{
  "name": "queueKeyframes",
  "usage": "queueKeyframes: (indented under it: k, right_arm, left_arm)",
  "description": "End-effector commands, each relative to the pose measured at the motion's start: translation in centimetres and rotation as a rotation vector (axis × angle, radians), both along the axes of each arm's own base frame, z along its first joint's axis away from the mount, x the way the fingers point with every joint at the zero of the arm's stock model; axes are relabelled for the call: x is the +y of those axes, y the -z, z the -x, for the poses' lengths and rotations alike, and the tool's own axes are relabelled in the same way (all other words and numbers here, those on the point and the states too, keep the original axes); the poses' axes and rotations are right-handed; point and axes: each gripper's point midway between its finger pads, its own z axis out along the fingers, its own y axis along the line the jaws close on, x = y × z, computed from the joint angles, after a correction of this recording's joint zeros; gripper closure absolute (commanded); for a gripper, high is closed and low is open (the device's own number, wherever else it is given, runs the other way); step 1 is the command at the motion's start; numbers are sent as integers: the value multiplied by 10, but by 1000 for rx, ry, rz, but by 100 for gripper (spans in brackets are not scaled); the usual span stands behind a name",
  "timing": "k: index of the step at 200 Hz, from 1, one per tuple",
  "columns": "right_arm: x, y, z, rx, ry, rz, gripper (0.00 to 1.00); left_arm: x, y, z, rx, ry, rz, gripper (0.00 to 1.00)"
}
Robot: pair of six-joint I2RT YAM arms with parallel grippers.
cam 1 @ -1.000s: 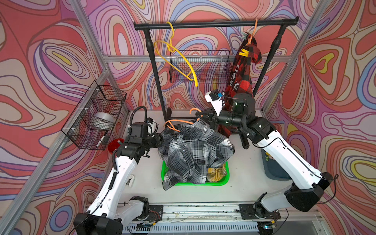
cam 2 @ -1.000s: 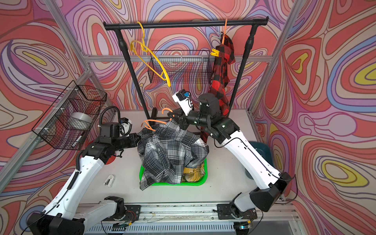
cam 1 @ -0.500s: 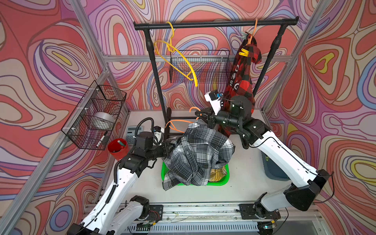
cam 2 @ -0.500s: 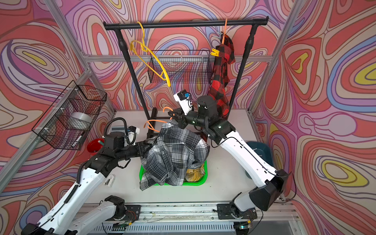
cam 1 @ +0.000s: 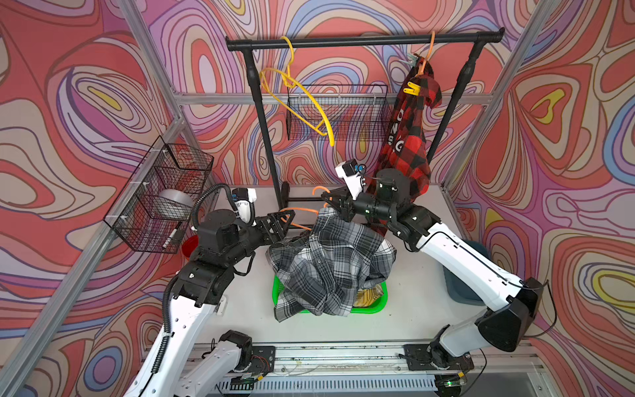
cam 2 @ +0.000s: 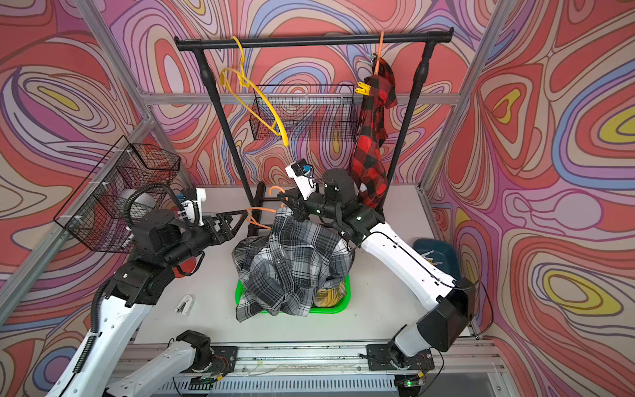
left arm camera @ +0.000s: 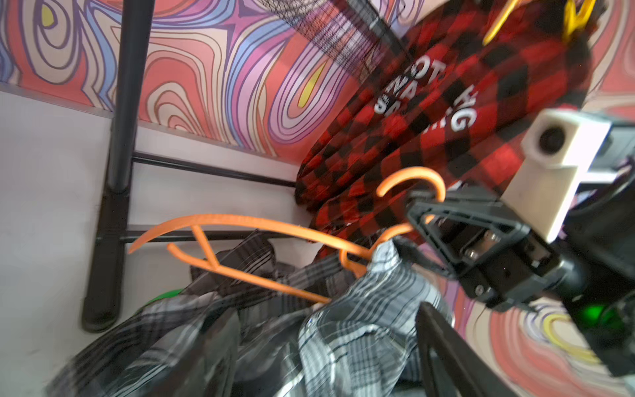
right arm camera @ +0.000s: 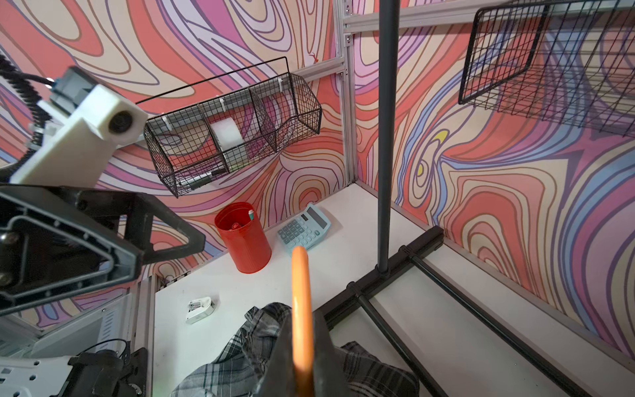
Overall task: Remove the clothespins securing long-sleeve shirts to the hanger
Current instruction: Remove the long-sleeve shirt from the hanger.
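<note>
In both top views my right fingers are clamped on the neck of the orange hanger, holding it above the bench. The grey plaid shirt sags from it in a heap into the green tray, over a yellow shirt. My left fingers stand apart with nothing between them, just beside the hanger's free arm. The red checked shirt hangs from the rail, with a yellow clothespin pinned near its top.

From the left wrist I see the right fingers shut just under the hanger's hook. The grey shirt is bunched below and the red shirt is behind.

From the right wrist the hanger runs straight between the closed right fingers. The left fingers are spread wide. A small white clip lies on the bench.
</note>
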Motion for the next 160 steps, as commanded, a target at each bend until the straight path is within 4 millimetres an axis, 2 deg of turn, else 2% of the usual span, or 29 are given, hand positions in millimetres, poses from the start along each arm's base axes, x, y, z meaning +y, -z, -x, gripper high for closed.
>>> queueKeyframes:
  k: [1, 27, 71, 91, 107, 117, 125, 143, 152, 160]
  right_arm:
    - [1, -19, 6, -84, 11, -34, 100]
    - [4, -22, 14, -125, -1, -46, 100]
    - [15, -23, 31, -158, -81, -82, 100]
    - [21, -22, 40, -155, -128, -94, 100]
    - [24, -21, 45, -156, -147, -101, 100]
    - [26, -21, 47, -153, -158, -106, 100]
    - [26, -21, 49, -150, -169, -109, 100]
    - [28, -19, 52, -135, -190, -110, 100]
    - [28, -17, 53, -124, -193, -107, 89]
    - [28, -16, 53, -116, -193, -106, 80]
  left_arm:
    - [-15, 9, -21, 92, 7, 239, 24]
    - [-21, 15, -37, 120, -1, 334, 22]
    - [-19, 15, -59, 114, -53, 352, 21]
    - [-21, 16, -68, 115, -65, 381, 25]
    - [-23, 18, -75, 122, -62, 398, 32]
    - [-26, 20, -77, 127, -58, 409, 39]
    - [-26, 21, -79, 128, -61, 416, 48]
    - [-24, 19, -80, 119, -80, 437, 83]
    - [-21, 16, -79, 109, -90, 440, 100]
    - [-18, 11, -78, 97, -100, 439, 100]
